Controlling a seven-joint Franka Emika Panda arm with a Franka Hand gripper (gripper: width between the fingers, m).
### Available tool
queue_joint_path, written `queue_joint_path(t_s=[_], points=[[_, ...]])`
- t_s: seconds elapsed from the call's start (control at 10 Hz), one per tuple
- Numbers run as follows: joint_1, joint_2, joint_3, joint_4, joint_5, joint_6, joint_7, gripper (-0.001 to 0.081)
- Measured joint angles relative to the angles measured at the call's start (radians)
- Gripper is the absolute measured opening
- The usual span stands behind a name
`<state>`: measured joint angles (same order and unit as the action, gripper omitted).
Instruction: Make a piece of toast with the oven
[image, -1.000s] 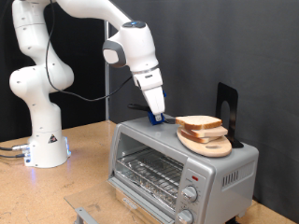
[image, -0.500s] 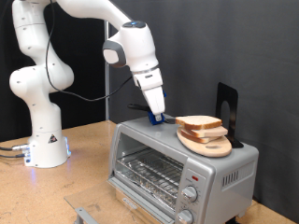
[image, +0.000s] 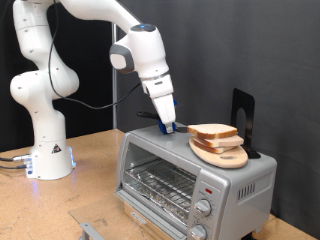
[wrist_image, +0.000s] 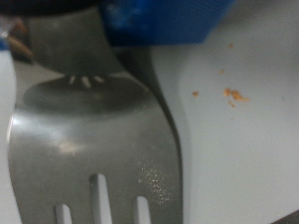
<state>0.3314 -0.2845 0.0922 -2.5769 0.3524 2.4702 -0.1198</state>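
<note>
The silver-grey oven (image: 165, 180) stands on the wooden table with its glass door open. The slices of toast (image: 212, 131) lie on a round light-wood board (image: 222, 153) on top of the oven. My gripper (image: 167, 124) is down at the oven's top, to the exterior view's left of the toast. It is open at a metal spatula. In the wrist view the slotted spatula blade (wrist_image: 93, 140) fills the picture, with my blue fingertip (wrist_image: 168, 21) behind it. The pale oven top (wrist_image: 243, 140) with a few crumbs shows beside it.
A black upright stand (image: 243, 118) rises behind the board on the oven. The robot's white base (image: 45, 150) stands on the table at the exterior view's left. The grey handle of the open oven door shows at the exterior view's bottom edge.
</note>
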Motion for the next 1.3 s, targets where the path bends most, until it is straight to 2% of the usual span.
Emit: queue_joint_path(t_s=[0.4, 0.6, 0.7, 0.8, 1.3], points=[[0.0, 0.0, 0.0, -0.001, 0.0, 0.002, 0.0, 0.0805], [0.0, 0.0, 0.001, -0.001, 0.001, 0.002, 0.0, 0.0542], [0.0, -0.001, 0.001, -0.002, 0.001, 0.004, 0.0, 0.0542], [0.0, -0.001, 0.001, -0.002, 0.001, 0.004, 0.0, 0.0396], [0.0, -0.002, 0.001, -0.002, 0.006, 0.005, -0.005, 0.0386]])
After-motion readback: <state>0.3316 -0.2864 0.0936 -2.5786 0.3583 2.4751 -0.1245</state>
